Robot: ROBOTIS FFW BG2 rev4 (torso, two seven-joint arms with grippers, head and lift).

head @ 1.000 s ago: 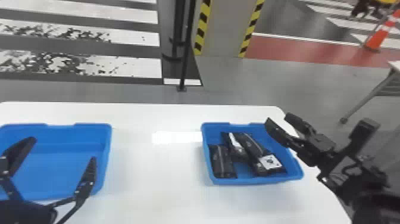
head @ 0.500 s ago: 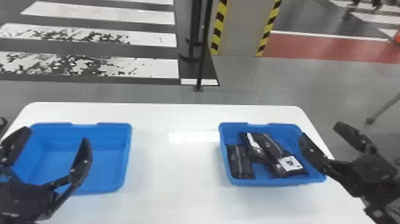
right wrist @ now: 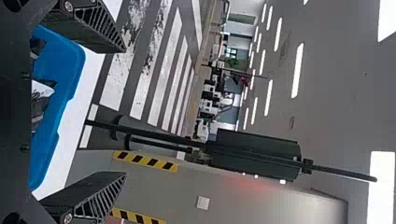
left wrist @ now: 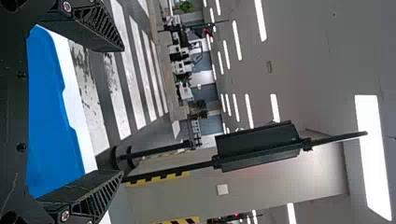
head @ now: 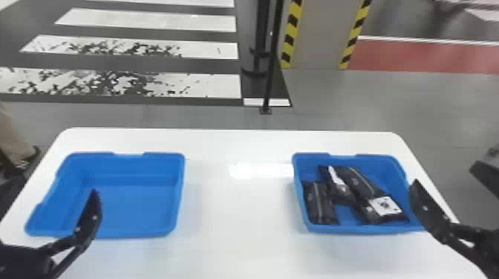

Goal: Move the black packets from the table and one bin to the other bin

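Toward the right edge of the bench (head: 237, 237), I see 3 black packets (head: 318, 204) inside the right bin (head: 365, 229). 1 lies along the bin's left wall; the other 2 lie side by side, slanting toward the near right corner, the rightmost with a white label (head: 386, 206) facing up. Near the bench's left edge sits the left bin (head: 130, 233). My left gripper (head: 57, 185) is open, 1 finger overlapping that bin's near wall. My right gripper (head: 445, 173) is open too, held high above the table, only overlapping the right bin's near right corner in my view.
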